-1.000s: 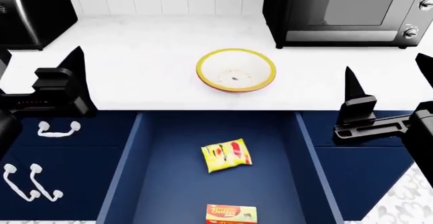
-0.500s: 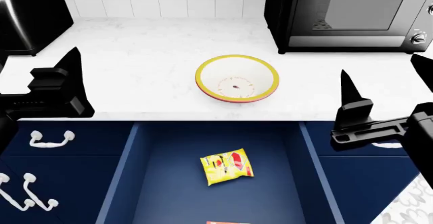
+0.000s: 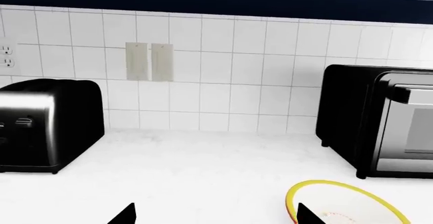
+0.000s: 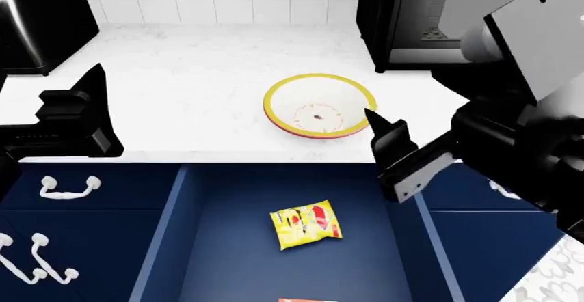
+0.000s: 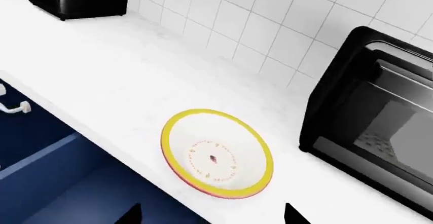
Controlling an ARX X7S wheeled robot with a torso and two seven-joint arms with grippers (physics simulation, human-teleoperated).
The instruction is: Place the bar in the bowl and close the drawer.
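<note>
One drawer (image 4: 219, 247) stands pulled open below the counter, one empty bowl (image 4: 319, 106) sits on the counter behind it, and one bar (image 4: 308, 300) shows only as a sliver at the drawer's near end. It is probably a light, stiff, smooth-sided carton, best pinched across its long sides. The right gripper (image 4: 388, 153) hangs over the drawer's right wall, the left gripper (image 4: 78, 114) over the counter's left edge; both jaws part wide and carry nothing.

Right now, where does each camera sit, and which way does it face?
Head: above, looking down on the white-and-yellow round bowl, the open navy drawer, both claws, left and right.
Left wrist: low over the white counter, facing the tiled wall and black toaster; claw tips at the edge.
Right wrist: above the counter, facing bowl and black microwave.
All three share the bowl.
</note>
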